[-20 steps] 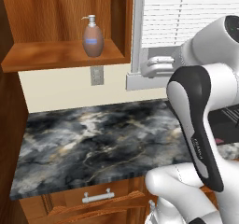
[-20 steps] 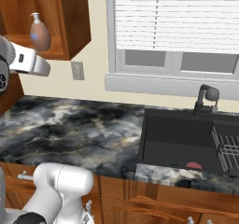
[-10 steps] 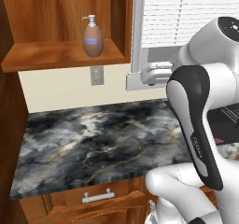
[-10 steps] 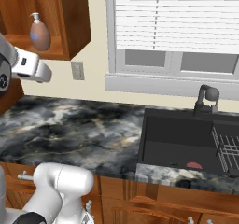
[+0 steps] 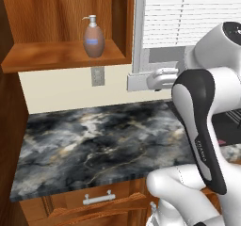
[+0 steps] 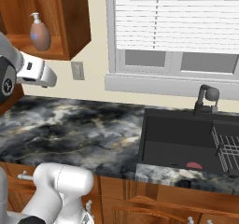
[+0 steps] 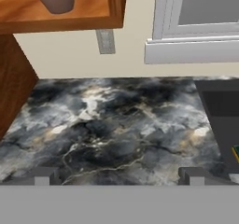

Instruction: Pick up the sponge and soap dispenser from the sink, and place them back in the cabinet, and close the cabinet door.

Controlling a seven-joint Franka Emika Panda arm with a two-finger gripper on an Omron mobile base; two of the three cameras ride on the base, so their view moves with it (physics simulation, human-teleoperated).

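Orange-brown soap bottle point(image 5: 93, 37) stands on the cabinet point(image 5: 61, 55) shelf. Claw point(image 7: 116, 175) hangs released above the counter point(image 7: 116, 125); sponge point(image 6: 193, 165) lies in the sink point(image 6: 177, 139).

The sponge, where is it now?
In the right base view the sponge lies low in the sink, near its front wall, left of the wire rack.

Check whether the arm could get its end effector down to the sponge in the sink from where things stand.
Probably yes. The sponge lies uncovered on the sink floor, left of the wire rack, with nothing above it. The end effector is open, holds nothing and hangs over the counter, so it must swing across.
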